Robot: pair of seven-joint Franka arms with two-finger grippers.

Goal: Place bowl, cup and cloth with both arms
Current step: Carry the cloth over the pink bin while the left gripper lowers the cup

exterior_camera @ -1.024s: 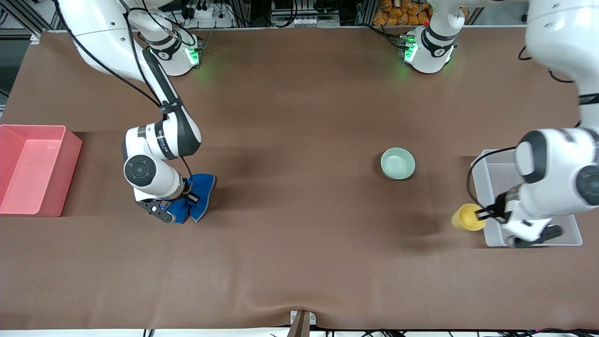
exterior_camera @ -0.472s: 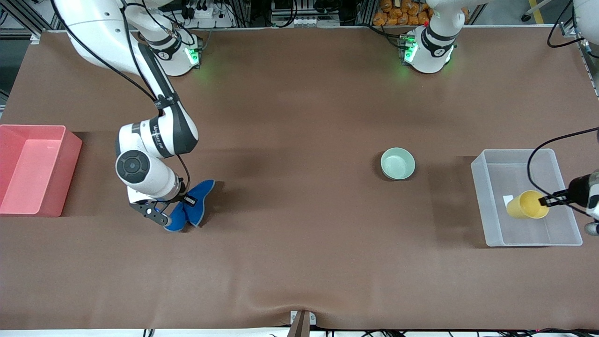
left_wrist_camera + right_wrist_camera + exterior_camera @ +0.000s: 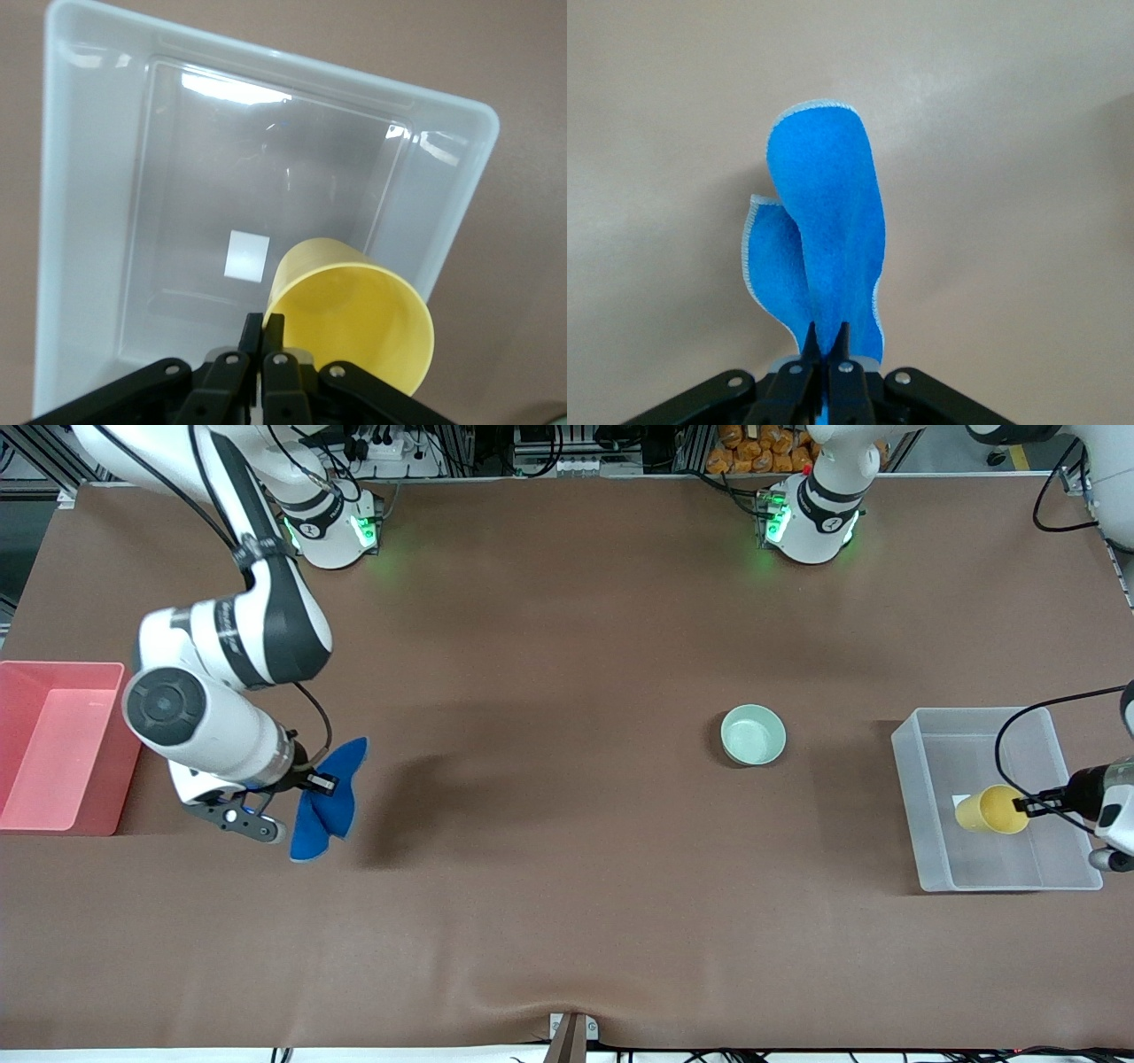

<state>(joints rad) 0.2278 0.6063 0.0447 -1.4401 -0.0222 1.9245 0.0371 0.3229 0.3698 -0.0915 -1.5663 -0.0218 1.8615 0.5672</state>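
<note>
Pink bin, clear tub, brown table

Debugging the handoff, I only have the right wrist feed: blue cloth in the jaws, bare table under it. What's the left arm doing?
Observer: The left gripper is shut on the yellow cup by its rim, over the clear bin.
Operator: Cup tilted?
Observer: No, about upright, mouth toward the gripper.
Operator: Where's the bowl?
Observer: The mint bowl sits on the table, untouched, beside the clear bin.
Operator: Is my cloth near a bin?
Observer: The cloth hangs from the right gripper, close beside the pink bin, not over it.
</note>
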